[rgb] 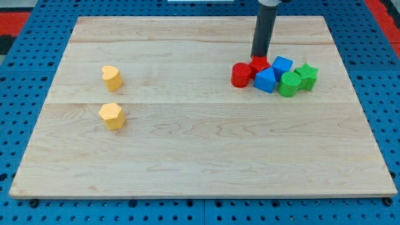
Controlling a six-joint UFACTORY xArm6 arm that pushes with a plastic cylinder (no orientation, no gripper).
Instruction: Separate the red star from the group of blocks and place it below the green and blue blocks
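A group of blocks sits at the view's upper right. The red star lies at its top, partly hidden behind my rod. My tip rests on the star's top edge. A red cylinder stands left of the star. A blue block lies just below right of the star, and a blue cube is to its right. A green cylinder and a green star close the group on the right. All these blocks touch or nearly touch.
Two yellow blocks stand apart at the view's left: a heart-like one above a hexagonal one. The wooden board lies on a blue pegboard, whose edge shows all round.
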